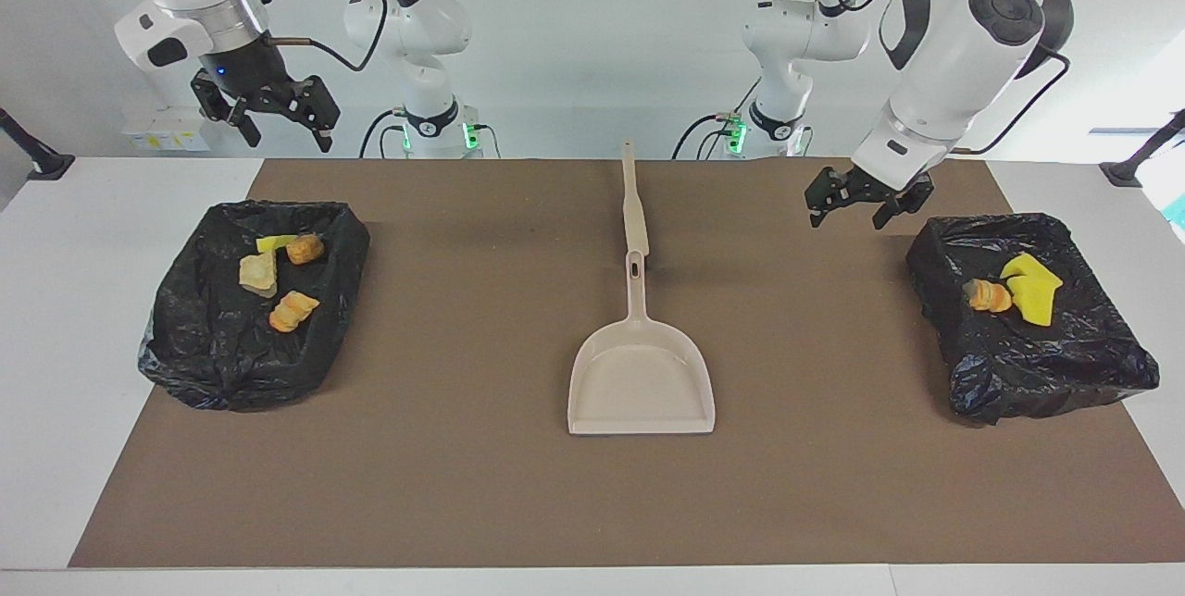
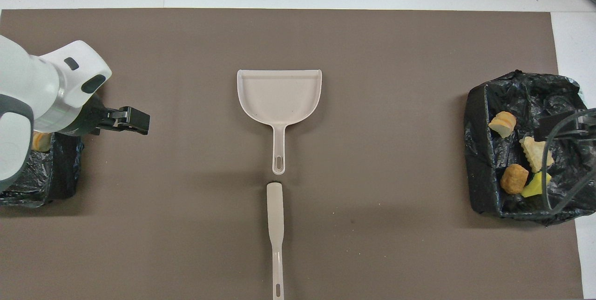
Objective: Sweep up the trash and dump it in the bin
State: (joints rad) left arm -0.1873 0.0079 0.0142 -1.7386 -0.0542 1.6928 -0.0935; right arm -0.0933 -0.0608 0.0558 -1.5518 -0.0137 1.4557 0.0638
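The dustpan [image 1: 641, 379] lay flat in the middle of the brown mat [image 1: 481, 503]. Its handle pointed to 12 o'clock in the facing view, toward the robots. The brush [image 1: 633, 207] lay just past the handle's tip, nearer to the robots.

All the trash [image 1: 278, 277] was in two black bins. Four scraps sat in the bin [image 1: 231, 365] at the right arm's end, at about 9 o'clock from the dustpan. The other scraps [image 1: 1014, 292] sat in the other bin [image 1: 1055, 365] at the left arm's end, at about 3 o'clock.

The left gripper [image 1: 856, 204] hung in the air over the mat beside that bin, its jaws wide and holding nothing. The right gripper [image 1: 268, 119] waited up high, at about 12 o'clock from its bin, jaws wide and empty too.
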